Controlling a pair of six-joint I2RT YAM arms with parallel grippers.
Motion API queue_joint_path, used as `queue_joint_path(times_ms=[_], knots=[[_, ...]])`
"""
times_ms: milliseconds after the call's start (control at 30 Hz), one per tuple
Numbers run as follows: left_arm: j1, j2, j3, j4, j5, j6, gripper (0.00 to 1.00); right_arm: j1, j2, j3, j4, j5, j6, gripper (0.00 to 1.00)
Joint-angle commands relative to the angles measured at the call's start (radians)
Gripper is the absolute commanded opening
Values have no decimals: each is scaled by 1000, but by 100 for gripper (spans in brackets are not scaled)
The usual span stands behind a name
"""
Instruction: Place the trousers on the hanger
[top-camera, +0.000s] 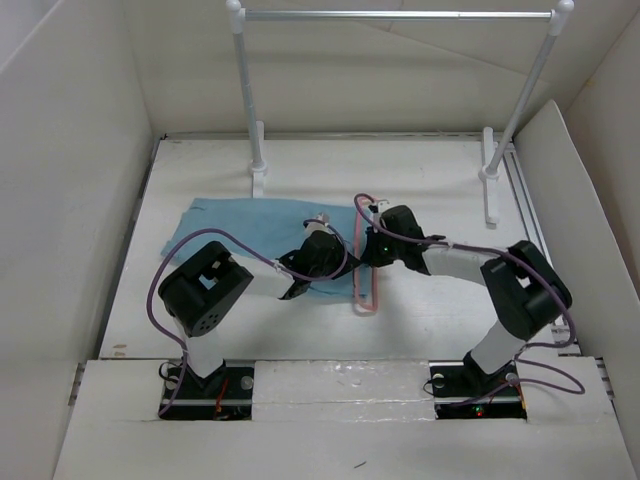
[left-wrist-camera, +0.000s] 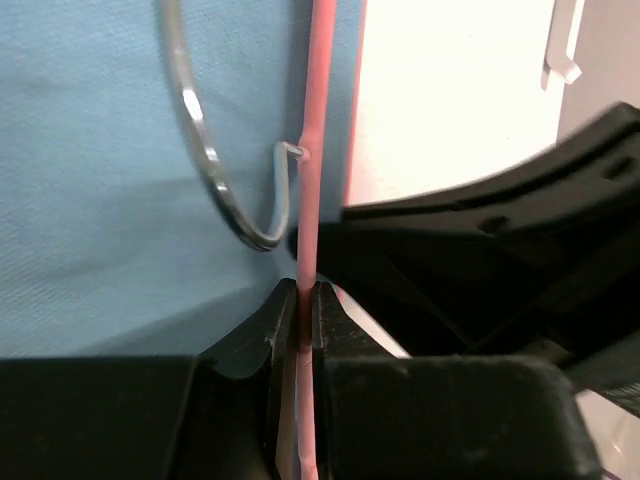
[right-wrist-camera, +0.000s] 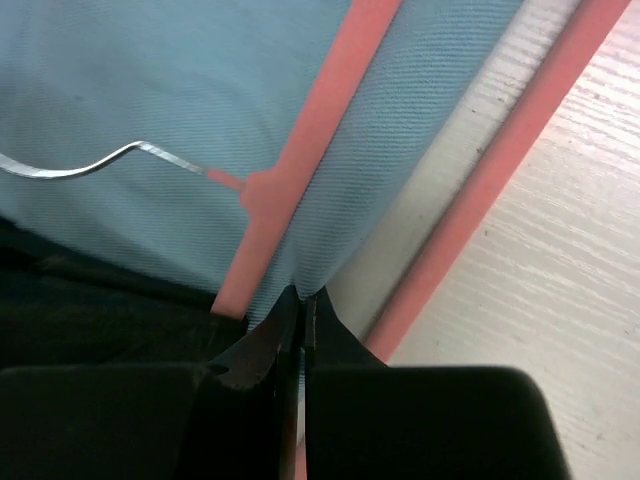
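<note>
The light blue trousers (top-camera: 240, 225) lie flat on the table left of centre. The pink hanger (top-camera: 365, 270) lies along their right edge, its silver hook (left-wrist-camera: 205, 160) resting on the cloth. My left gripper (top-camera: 335, 262) is shut on one pink hanger rod (left-wrist-camera: 308, 200), which runs up between its jaws. My right gripper (top-camera: 368, 245) is shut on the trousers' edge (right-wrist-camera: 350, 190), pinching the blue cloth that passes between the two pink rods (right-wrist-camera: 500, 160). The two grippers sit close together, almost touching.
A silver rail (top-camera: 400, 15) on white posts (top-camera: 250, 110) stands at the back of the table. White walls enclose the table at the left, back and right. The right arm's black finger (left-wrist-camera: 500, 250) fills the right of the left wrist view.
</note>
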Motion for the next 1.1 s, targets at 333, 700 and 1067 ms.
queue_joint_path(times_ms=[333, 700, 1067], knots=[[154, -169, -78, -192, -151, 183, 0, -254, -426, -32, -218, -54, -134, 0], [232, -283, -133, -249, -155, 379, 0, -448, -454, -112, -227, -137, -204, 0], [169, -384, -49, -269, -131, 313, 0, -382, -305, -61, -186, -114, -200, 3]])
